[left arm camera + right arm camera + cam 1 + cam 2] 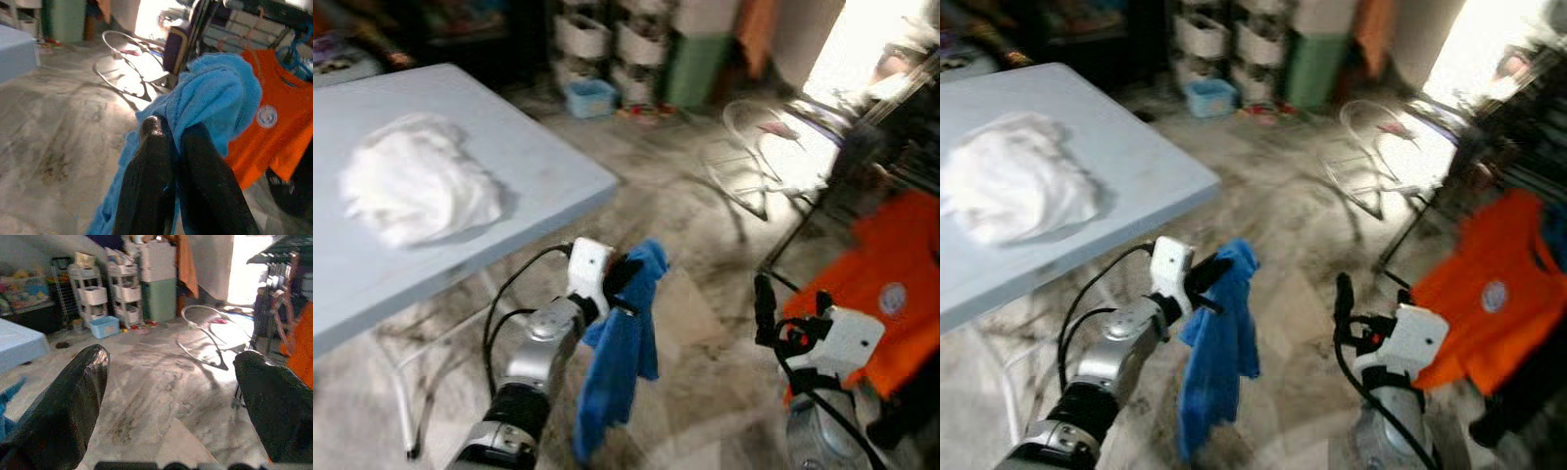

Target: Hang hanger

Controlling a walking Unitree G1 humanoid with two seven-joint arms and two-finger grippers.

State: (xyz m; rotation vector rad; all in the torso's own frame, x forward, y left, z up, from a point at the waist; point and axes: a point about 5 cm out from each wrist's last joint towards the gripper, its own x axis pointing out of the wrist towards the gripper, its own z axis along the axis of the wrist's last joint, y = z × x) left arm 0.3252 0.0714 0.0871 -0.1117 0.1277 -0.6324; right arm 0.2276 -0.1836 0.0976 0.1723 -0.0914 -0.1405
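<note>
My left gripper (628, 276) is shut on a blue garment (619, 362), which hangs limp from its fingers above the floor, just off the table's corner. In the left wrist view the two black fingers (146, 166) pinch the bunched blue fabric (220, 93). I cannot make out a hanger inside it. An orange shirt (876, 294) hangs at the right on a blue hanger (295, 53) from a dark rack. My right gripper (764, 299) is raised in front of that shirt, open, with nothing between its fingers (73, 396).
A light blue table (548, 176) at the left bears a crumpled white cloth (416, 186). A white wire frame (754, 147) lies on the marble floor ahead. Storage drawers (122, 289), a blue basket (590, 96) and a green bin (697, 69) line the far wall.
</note>
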